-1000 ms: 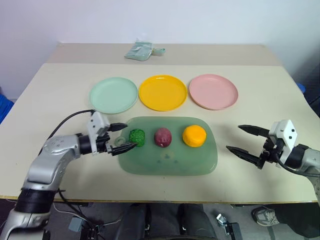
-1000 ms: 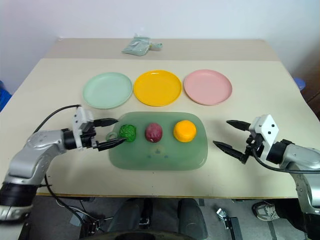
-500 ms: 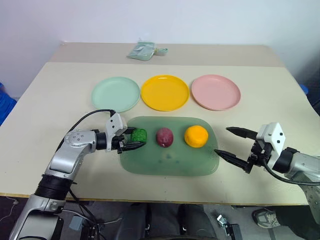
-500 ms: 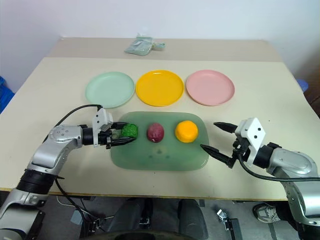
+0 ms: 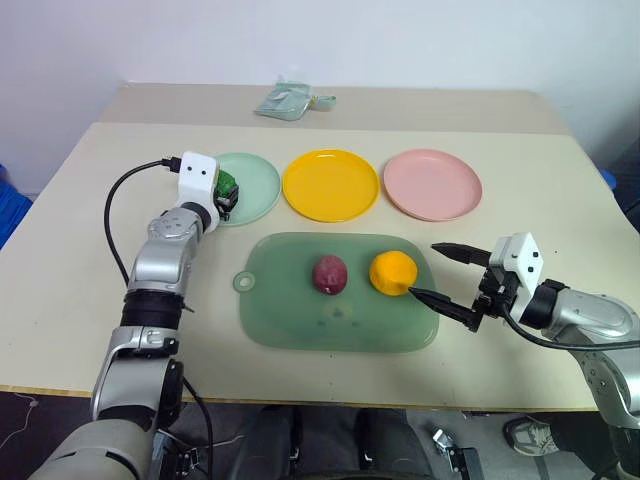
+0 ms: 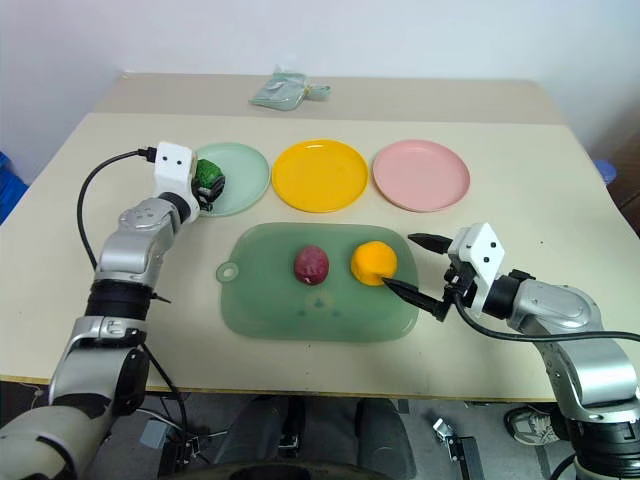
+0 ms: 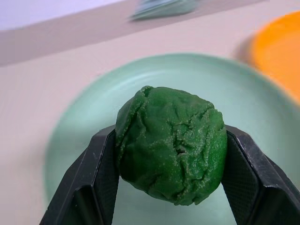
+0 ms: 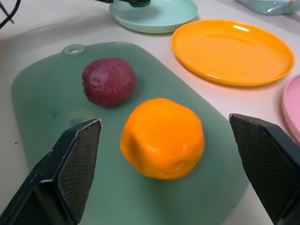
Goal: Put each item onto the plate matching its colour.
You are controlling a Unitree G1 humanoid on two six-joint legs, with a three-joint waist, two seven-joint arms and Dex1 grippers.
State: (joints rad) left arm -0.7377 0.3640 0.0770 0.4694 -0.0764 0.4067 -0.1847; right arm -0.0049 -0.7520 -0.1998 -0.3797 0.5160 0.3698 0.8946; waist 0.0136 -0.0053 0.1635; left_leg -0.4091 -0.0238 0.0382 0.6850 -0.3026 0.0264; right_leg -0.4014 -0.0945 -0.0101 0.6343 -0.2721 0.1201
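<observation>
Left gripper (image 7: 171,154) clamps the bumpy dark green ball (image 7: 171,144) over the pale mint plastic plate (image 7: 75,136), ready for release. Right gripper (image 8: 164,154), jaws wide and empty, frames the smooth orange ball (image 8: 162,138).

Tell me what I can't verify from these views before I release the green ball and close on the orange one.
- Whether the green ball touches the mint plate: in the left wrist view the ball hides its own underside; in the head views the left gripper covers it.
- Far side of the orange ball: turned away from the right wrist view, between the open right gripper fingers.
- The pale packet at the table's far edge: too small to identify.
</observation>
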